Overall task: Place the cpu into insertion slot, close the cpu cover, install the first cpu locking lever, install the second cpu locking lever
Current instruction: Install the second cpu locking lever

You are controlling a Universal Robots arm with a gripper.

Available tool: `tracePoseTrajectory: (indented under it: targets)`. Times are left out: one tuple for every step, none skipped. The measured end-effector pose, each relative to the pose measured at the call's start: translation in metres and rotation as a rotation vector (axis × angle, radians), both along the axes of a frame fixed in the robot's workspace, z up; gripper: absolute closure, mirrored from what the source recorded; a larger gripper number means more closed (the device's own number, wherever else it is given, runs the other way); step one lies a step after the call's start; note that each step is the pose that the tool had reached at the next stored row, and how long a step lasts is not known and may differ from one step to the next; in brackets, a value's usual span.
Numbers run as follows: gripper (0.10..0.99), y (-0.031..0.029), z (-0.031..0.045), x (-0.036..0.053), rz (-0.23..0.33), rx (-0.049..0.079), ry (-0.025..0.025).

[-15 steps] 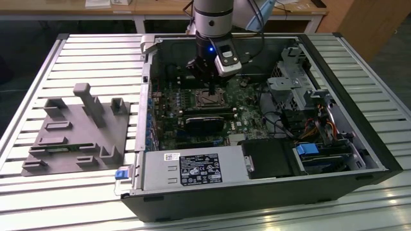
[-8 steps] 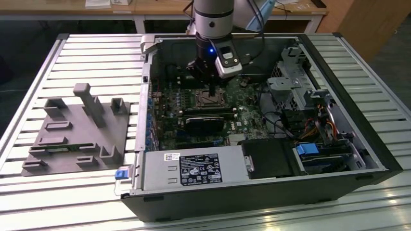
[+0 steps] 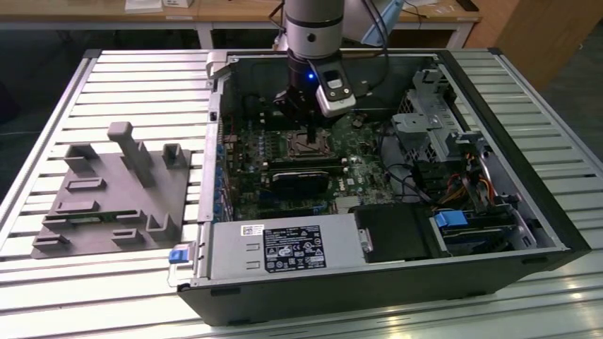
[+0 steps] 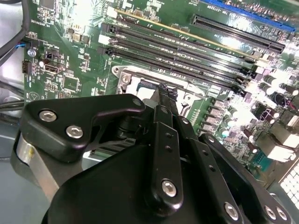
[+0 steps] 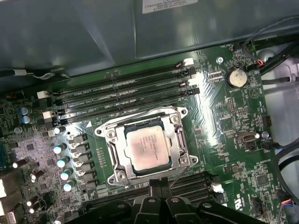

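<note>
**CPU seated, cover down, gripper at the socket's edge**

And here we are over the open computer case (image 3: 377,296). The gripper (image 3: 306,126) hangs straight above the insertion slot (image 3: 306,146), right in the middle of the green motherboard (image 5: 229,135).

In the first wrist view the cpu (image 5: 147,148) sits flat inside the insertion slot, silver top up. The cpu cover (image 5: 117,149) lies down around it, its window framing the chip.

The gripper (image 5: 159,183) is just beside the slot's edge, on the side facing the nearer bank of memory slots (image 5: 124,95). A thin lever wire (image 5: 181,173) runs along that same edge of the slot, right by the fingertips. Whether they touch it, I can't tell.

The second wrist view gives a good look at the gripper (image 4: 166,91): fingers pinched together, nothing visible between them, tips poised over the slot (image 4: 135,84).

Well apart from the slot, outside the case, a grey fixture tray (image 3: 104,198) sits on the slatted table (image 3: 141,78).
</note>
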State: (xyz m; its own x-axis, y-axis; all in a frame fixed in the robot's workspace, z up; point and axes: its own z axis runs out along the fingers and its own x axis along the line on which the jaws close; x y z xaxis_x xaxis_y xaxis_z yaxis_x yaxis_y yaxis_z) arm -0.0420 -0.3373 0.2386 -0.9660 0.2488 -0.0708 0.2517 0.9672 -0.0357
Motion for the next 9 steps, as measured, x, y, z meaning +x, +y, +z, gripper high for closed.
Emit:
tracePoseTrajectory:
  targets:
    - [0.984,-0.0007,0.0,0.0,0.0,0.0,0.0]
    - [0.984,-0.0016,0.0,0.0,0.0,0.0,0.0]
    - [0.984,-0.0027,0.0,0.0,0.0,0.0,0.0]
    - [0.984,-0.0037,0.0,0.0,0.0,0.0,0.0]
    - [0.984,-0.0049,0.0,0.0,0.0,0.0,0.0]
    - [0.984,-0.0061,0.0,0.0,0.0,0.0,0.0]
    - [0.984,-0.0073,0.0,0.0,0.0,0.0,-0.0001]
    - [0.984,-0.0087,0.0,0.0,0.0,0.0,-0.0001]
    - [0.984,-0.0103,0.0,-0.0001,0.0,0.0,0.0]
